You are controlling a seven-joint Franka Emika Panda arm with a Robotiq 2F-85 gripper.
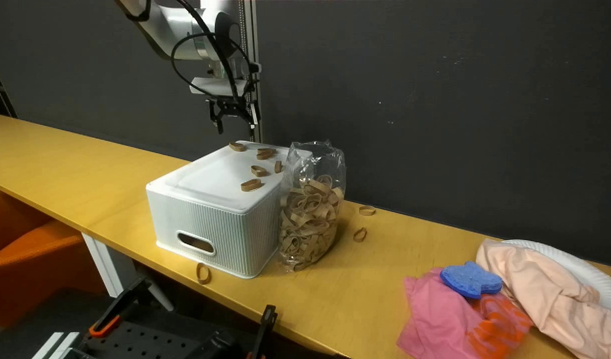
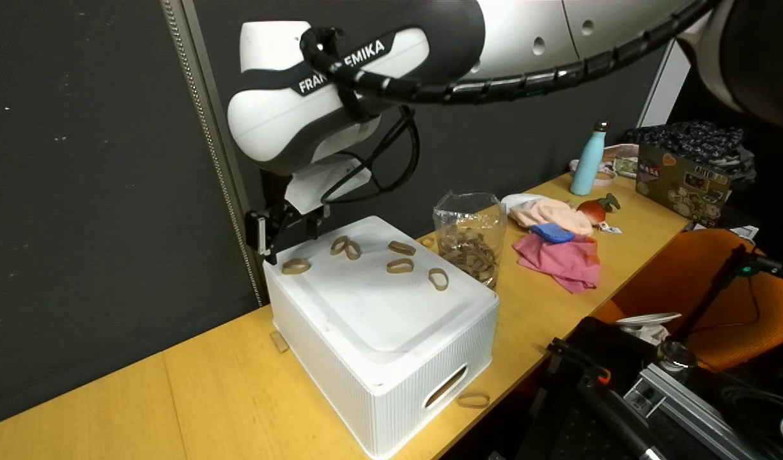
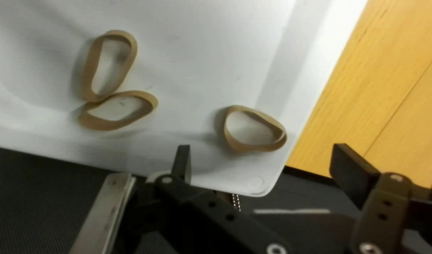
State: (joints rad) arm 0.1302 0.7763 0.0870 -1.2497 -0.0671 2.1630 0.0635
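Observation:
My gripper (image 3: 261,148) stands open in the wrist view, its fingers wide apart and nothing between them. Beyond the fingertips, a tan rubber band (image 3: 249,146) lies near a corner of the upturned white box (image 3: 201,53). Two more bands, an upper band (image 3: 91,67) and a lower band (image 3: 96,122), touch each other farther left. In an exterior view the gripper (image 1: 236,132) hangs above the back end of the box (image 1: 200,212). Several bands, such as a front band (image 2: 438,278), are scattered over the box top. I see no contact between fingers and bands.
A clear plastic bag (image 1: 307,224) of rubber bands stands against the box's side. Loose bands, like one (image 1: 203,273), lie on the wooden table (image 1: 355,289). Farther along are a pink cloth (image 1: 435,319), a blue sponge (image 1: 470,279) and a bottle (image 2: 588,163). A dark wall (image 1: 435,124) runs behind.

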